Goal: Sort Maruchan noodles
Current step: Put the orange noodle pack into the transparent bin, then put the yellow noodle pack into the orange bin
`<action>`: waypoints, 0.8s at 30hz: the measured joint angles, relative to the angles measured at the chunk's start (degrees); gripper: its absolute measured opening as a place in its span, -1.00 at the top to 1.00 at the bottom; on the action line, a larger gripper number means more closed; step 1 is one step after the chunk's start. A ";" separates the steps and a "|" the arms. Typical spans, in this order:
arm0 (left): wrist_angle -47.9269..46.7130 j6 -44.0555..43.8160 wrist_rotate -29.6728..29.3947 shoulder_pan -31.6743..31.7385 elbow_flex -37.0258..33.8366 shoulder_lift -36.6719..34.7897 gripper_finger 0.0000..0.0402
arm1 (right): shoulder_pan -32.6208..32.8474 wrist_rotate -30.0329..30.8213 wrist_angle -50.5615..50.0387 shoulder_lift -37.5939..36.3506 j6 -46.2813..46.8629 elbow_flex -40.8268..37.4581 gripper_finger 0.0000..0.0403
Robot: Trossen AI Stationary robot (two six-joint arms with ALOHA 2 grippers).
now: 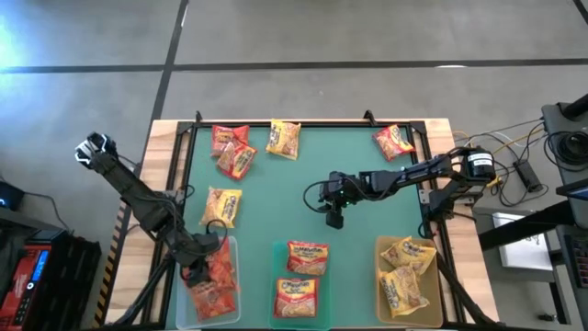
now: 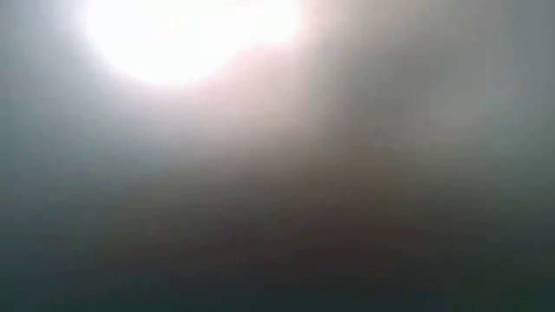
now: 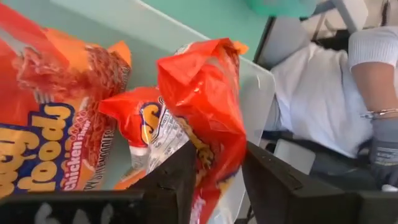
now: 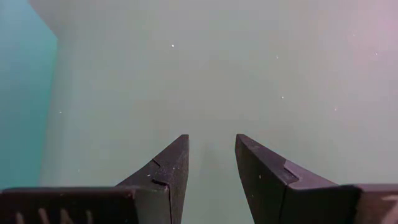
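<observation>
Noodle packets, high view: four loose along the far edge of the green mat point(image 1: 303, 175), one yellow packet point(image 1: 221, 206) at its left side; the rest sit in three bins along the near edge. Left bin point(image 1: 230, 246) holds red ones, middle bin two, right bin yellow. Left gripper point(image 1: 197, 272) over left bin. Right gripper point(image 1: 334, 217) above bare mat centre, open room all round.

Low view: glare only.

Left wrist view: fingers pinching a red packet point(image 3: 202, 118) just inside the bin wall.

Right wrist view: fingers spread, bare mat beneath.
</observation>
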 joint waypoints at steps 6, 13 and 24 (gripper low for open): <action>-5.05 -1.14 3.82 -0.02 0.07 -0.11 0.40 | 0.00 0.00 -0.02 0.00 -0.01 0.00 0.39; -15.96 -1.08 -2.52 0.02 0.11 -0.22 0.40 | 0.00 0.00 -0.02 0.00 -0.08 0.00 0.39; -25.84 -1.00 -24.61 0.68 2.10 -1.02 0.40 | 0.00 0.00 -0.02 -0.02 -0.08 0.00 0.39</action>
